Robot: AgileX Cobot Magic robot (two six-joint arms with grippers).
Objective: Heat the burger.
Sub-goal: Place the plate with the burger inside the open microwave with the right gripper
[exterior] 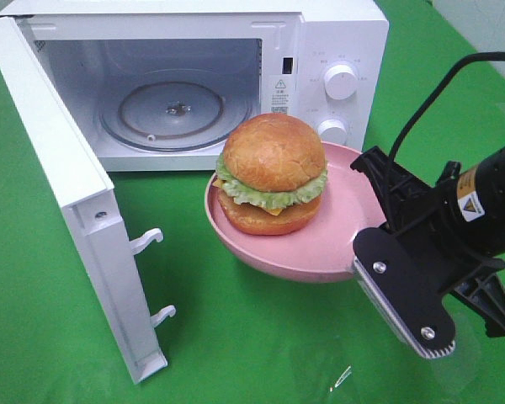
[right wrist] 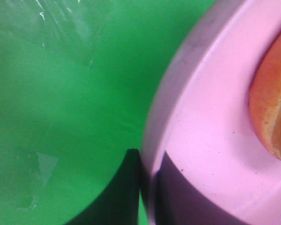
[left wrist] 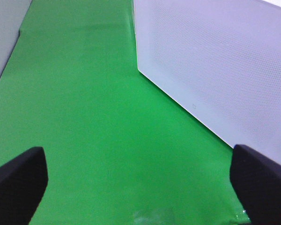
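right gripper point(exterior: 366, 257) is pinching the pink plate point(exterior: 337, 227) rim, burger point(exterior: 272, 172) sitting ahead of it. likely best: holding it level while entering the microwave point(exterior: 194, 101).

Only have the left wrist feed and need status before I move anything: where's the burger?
Observer: The burger sits on a pink plate, in front of the microwave, just right of its opening.
Operator: Is the plate resting on the cloth?
Observer: It looks lifted and tilted. The right pincer is shut on its rim, one finger inside and one outside.
Operator: Is the microwave ready?
Observer: The door is swung wide open and the glass turntable has nothing on it.
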